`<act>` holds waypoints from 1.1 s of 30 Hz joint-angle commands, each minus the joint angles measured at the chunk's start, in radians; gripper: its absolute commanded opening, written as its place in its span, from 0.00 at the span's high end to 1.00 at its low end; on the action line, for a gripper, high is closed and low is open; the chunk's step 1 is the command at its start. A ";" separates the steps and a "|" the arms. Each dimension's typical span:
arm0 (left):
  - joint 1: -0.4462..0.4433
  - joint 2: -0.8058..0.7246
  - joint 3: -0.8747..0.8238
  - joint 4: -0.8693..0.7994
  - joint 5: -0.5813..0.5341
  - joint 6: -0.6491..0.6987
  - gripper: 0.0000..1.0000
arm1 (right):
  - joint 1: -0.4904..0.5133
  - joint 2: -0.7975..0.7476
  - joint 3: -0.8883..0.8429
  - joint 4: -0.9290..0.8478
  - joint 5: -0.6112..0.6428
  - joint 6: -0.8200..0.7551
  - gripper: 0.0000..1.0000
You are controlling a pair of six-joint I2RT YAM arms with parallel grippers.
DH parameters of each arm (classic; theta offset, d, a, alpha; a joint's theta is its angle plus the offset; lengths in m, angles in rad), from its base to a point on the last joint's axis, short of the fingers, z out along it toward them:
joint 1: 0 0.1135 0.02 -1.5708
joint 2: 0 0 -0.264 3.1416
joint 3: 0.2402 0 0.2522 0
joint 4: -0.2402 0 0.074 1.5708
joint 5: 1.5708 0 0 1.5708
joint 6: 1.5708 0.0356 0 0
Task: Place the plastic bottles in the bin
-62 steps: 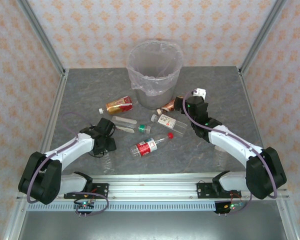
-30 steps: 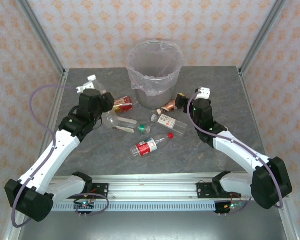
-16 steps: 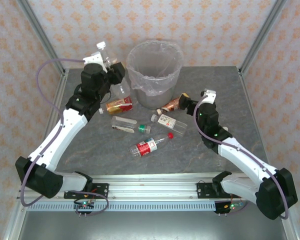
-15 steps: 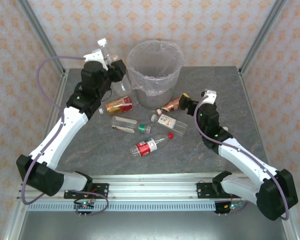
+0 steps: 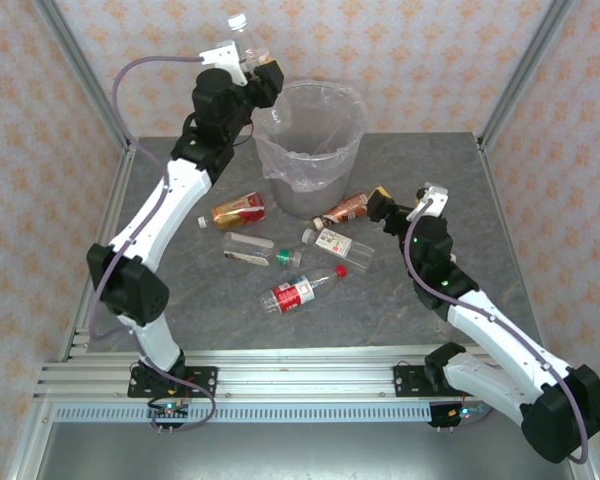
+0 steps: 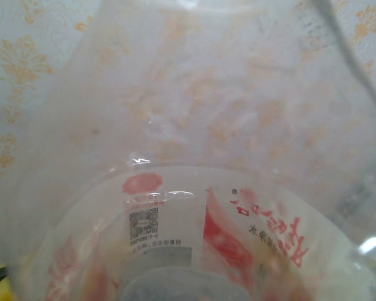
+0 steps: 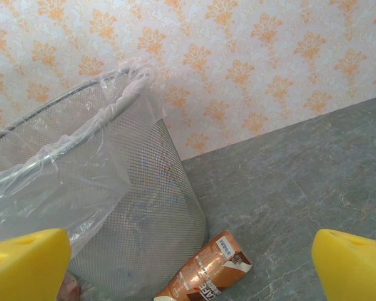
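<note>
Clear bottle [image 5: 248,42]: likely light, thin-walled, crushable, slick; hold mid-body. Left gripper [image 5: 258,70] jaws clamped on it; right gripper [image 5: 384,204] jaws apart.

The bin [image 7: 156,207] has a dull greyish fine-mesh wall lined with a crinkly, glossy clear plastic bag [image 7: 81,150], the table [image 5: 460,190] is matt grey with marbled veins, and the raised clear bottle [image 6: 194,125] is smooth glossy plastic with a printed label.

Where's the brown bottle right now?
In the top view, the brown bottle lies on the table at the right foot of the bin, between it and the open right gripper.
</note>
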 commanded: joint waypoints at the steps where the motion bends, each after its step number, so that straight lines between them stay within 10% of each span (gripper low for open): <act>1: -0.030 0.059 0.112 -0.039 -0.009 0.059 0.44 | 0.000 -0.033 -0.015 -0.030 0.025 0.021 0.01; 12: -0.082 0.347 0.535 -0.624 -0.069 0.229 0.43 | -0.001 -0.059 -0.040 -0.065 0.025 0.033 0.01; 33: -0.098 0.379 0.622 -0.903 -0.118 0.199 0.40 | -0.001 -0.052 -0.044 -0.100 0.063 0.038 0.01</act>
